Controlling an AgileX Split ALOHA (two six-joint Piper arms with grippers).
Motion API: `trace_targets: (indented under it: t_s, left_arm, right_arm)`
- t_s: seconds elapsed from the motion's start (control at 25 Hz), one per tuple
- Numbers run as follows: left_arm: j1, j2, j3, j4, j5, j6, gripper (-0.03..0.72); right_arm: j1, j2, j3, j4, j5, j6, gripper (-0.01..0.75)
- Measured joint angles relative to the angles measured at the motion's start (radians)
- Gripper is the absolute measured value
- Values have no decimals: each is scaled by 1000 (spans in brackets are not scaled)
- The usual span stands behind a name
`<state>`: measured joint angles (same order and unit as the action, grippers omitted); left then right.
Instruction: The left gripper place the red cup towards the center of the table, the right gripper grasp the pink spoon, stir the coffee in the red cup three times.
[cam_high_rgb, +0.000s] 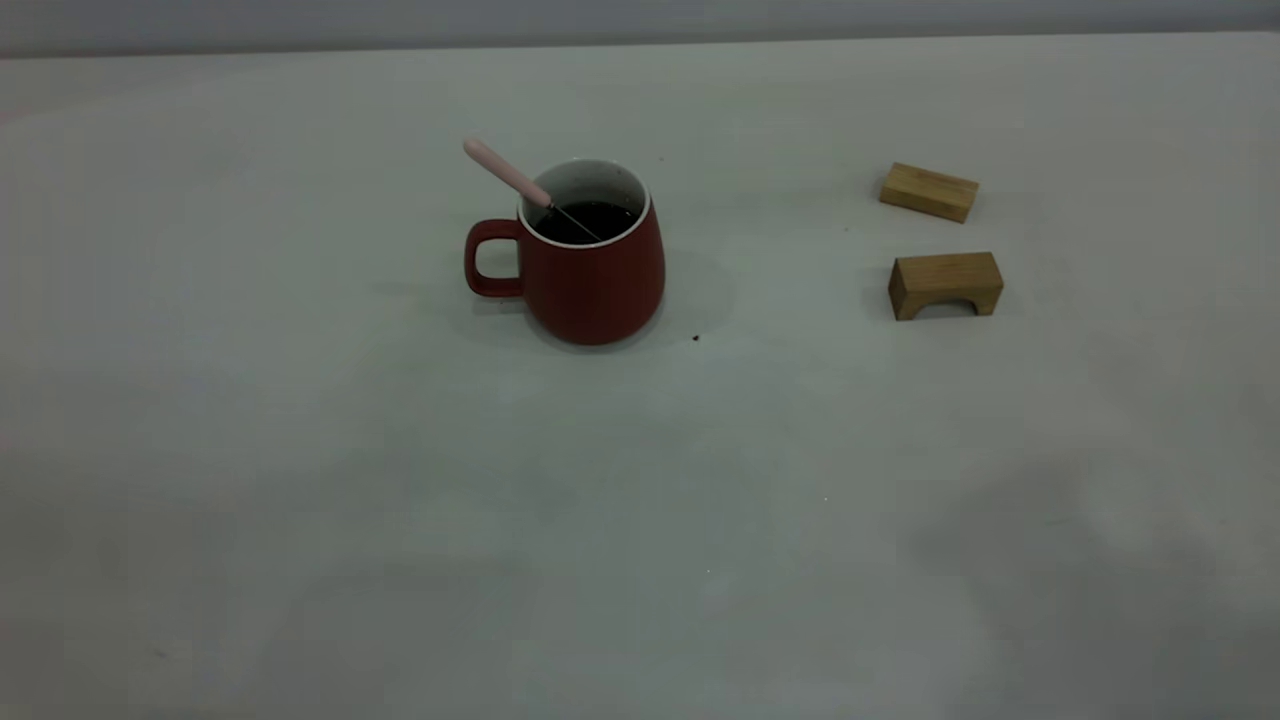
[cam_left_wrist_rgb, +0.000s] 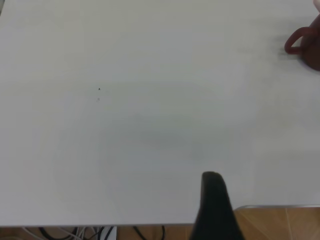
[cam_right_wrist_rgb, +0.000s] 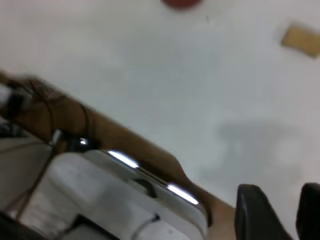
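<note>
Centrally, upper middle of exterior frame: dark red ceramic mug (cam_high_rgb: 590, 268), white inside, loop handle pointing frame-left, upright on pale grey-white table (cam_high_rgb: 640, 520). Dark coffee (cam_high_rgb: 590, 222) inside. Pink-handled spoon (cam_high_rgb: 508, 172) leans on rim, bowl submerged, handle up-left. Two tan wooden blocks (cam_high_rgb: 940, 240) at right, well apart from mug. Right gripper (cam_right_wrist_rgb: 280, 212): fingers parted, holding nothing. Left gripper (cam_left_wrist_rgb: 214, 205): one dark finger visible; gripper open.

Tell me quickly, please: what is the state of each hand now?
Left hand: open; only one finger shows, near the table edge.
Right hand: partly open and closing, holding nothing, at the table edge.
</note>
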<state>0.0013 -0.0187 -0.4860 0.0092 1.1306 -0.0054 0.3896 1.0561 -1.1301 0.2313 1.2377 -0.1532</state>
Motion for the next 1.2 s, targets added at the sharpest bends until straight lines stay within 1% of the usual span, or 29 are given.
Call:
trace_targets:
  t_s: [0.08,0.12,0.2,0.28,0.44,0.56,0.72,1.04,1.2]
  left_arm:
    - [0,0,0,0,0,0,595]
    - [0,0,0,0,0,0,595]
    - [0,0,0,0,0,0,595]
    - [0,0,0,0,0,0,595]
    - [0,0,0,0,0,0,595]
    - [0,0,0,0,0,5,595]
    - [0,0,0,0,0,5,595]
    - [0,0,0,0,0,0,595]
    - [0,0,0,0,0,0,595]
  right_arm:
    - [-4,-172,112,1,0,-24,223]
    - [-19,-242,168,8,0,-29,220]
    - [-74,-412,266,11,-9,-33,216]
    - [-154,-553,344,10,-35,-36,215]
    - [-288,-802,502,-14,-83,-36,216]
    - [-346,-922,604,-54,-108,-36,217]
    - [-373,-987,658,-98,-106,-20,222]
    - [-377,-1036,660,-183,-106,89,228]
    - [-377,-1036,660,-199,-106,107,230]
